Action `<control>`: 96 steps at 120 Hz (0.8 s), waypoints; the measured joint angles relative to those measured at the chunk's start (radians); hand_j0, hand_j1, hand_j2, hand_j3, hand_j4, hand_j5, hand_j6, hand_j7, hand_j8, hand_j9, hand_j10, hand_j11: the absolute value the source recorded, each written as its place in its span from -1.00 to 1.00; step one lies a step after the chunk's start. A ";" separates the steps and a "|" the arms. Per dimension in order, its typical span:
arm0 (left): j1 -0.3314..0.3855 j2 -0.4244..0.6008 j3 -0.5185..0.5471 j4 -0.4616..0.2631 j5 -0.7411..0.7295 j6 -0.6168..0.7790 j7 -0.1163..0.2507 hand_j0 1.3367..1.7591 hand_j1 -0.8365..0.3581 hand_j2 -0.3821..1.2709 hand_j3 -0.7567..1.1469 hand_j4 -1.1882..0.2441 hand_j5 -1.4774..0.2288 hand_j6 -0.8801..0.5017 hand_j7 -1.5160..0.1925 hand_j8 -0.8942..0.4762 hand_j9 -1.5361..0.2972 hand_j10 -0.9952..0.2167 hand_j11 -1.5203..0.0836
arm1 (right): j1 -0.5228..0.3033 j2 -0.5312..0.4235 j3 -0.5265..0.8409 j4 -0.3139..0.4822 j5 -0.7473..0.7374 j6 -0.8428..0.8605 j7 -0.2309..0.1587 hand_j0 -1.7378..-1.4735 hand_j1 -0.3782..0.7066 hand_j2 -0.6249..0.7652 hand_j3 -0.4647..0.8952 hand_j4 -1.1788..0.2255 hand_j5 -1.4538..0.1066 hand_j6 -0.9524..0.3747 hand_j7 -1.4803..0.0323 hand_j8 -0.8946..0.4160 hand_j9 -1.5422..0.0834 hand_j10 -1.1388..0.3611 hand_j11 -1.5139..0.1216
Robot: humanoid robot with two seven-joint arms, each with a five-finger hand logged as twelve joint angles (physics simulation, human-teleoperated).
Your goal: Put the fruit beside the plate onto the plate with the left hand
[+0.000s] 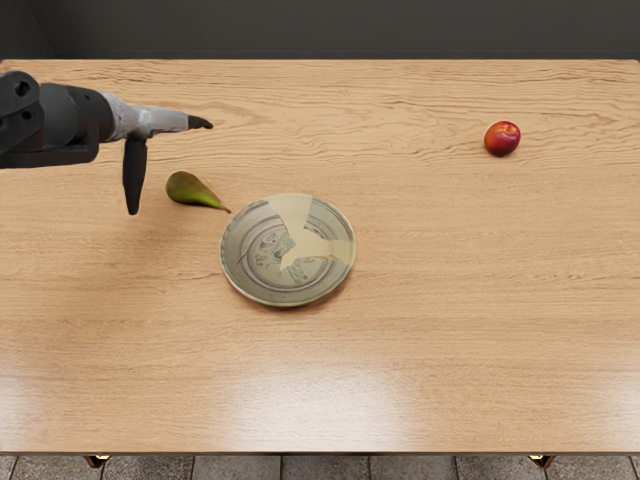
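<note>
The small green-brown, teardrop-shaped fruit (pixel 190 189) lies on its side on the light wooden surface (pixel 450 340), just left of the round patterned ceramic plate (pixel 240 280), its pointed tip close to the rim (the round red fruit (pixel 502 137) sits well apart, at far right). The grey left hand (pixel 140 126) hovers up and to the left of the green-brown fruit, fingers (pixel 133 185) released and spread, holding nothing. Judged light, firm and smooth-skinned, liable to roll; best taken across the broad rounded end, not the tapering tip.
</note>
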 joint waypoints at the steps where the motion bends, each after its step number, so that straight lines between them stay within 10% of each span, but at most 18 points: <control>1: 0.001 -0.003 0.004 0.001 0.003 0.005 0.000 0.52 0.98 -0.54 -0.20 0.65 0.73 0.27 0.77 0.30 0.67 0.64 0.89 | 0.000 0.000 0.000 0.000 0.000 0.000 0.000 -0.40 -0.88 -0.11 -0.32 0.64 0.81 0.39 0.91 0.32 0.85 0.48 0.80; 96: 0.047 -0.191 0.245 0.216 0.034 0.336 -0.002 0.52 0.59 -0.49 -0.21 0.38 0.43 -0.02 0.47 0.01 0.39 0.31 0.57 | -0.003 0.000 -0.001 0.000 0.000 0.000 0.001 -0.40 -0.88 -0.11 -0.32 0.64 0.81 0.39 0.91 0.32 0.85 0.48 0.80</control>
